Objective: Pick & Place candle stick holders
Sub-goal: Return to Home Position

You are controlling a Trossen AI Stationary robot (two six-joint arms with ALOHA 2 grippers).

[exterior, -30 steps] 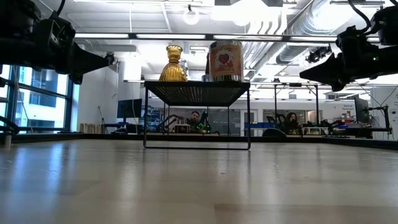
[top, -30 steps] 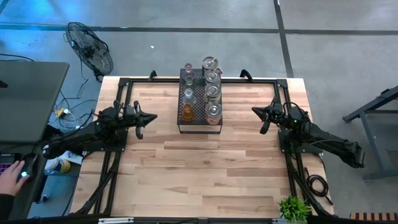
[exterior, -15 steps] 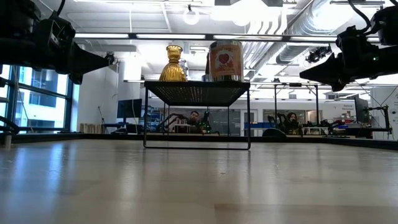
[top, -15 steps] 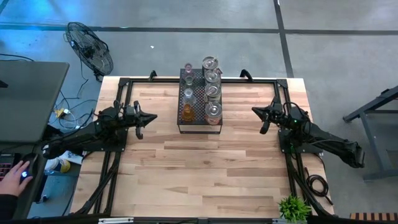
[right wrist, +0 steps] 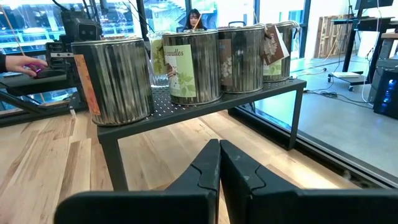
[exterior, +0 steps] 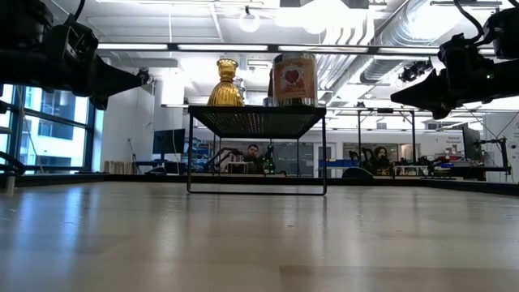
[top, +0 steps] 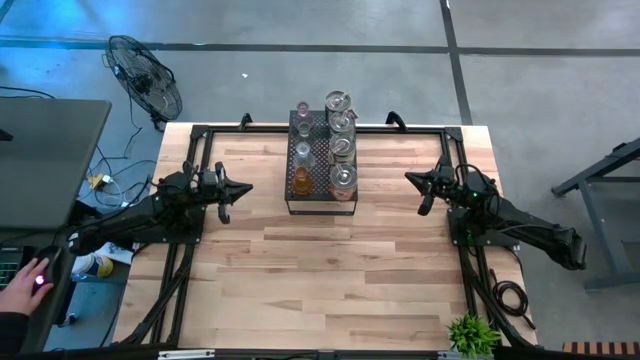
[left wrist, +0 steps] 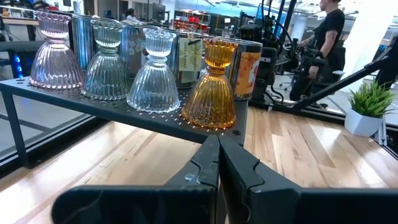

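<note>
**Both arms parked, pincers closed and empty, candle holders lined up on the shelf**

You have a light wooden table (top: 320,270) with a black perforated shelf (exterior: 256,122) standing at the middle of its far edge. The side of the shelf nearer your left arm carries a row of four ribbed glass candle holders. The amber holder (left wrist: 210,84) is nearest the front, then come the clear holder (left wrist: 153,74), the grey-green holder (left wrist: 106,65) and the pink holder (left wrist: 55,53). The side nearer your right arm carries a row of silvery ribbed candle tins (right wrist: 186,65) with paper labels.

Each glass holder has a bell-shaped foot, a narrow waist and a small cup on top. They are probably light and stiff, but brittle and slick. The waist looks like the safest place to pinch, with gentle pressure. The tins look light and sturdier, yet wide, so they would likely need a nearly full spread across the body.

The left gripper (top: 246,187) sits at the table's left side and the right gripper (top: 408,179) at its right side. Both arms are folded back with their fingers level and raised to about shelf-top height. They point inward at the shelf and are well apart from it. Each pincer is pressed together with nothing in it. By my reading, the placing is done and both arms are at rest.
</note>
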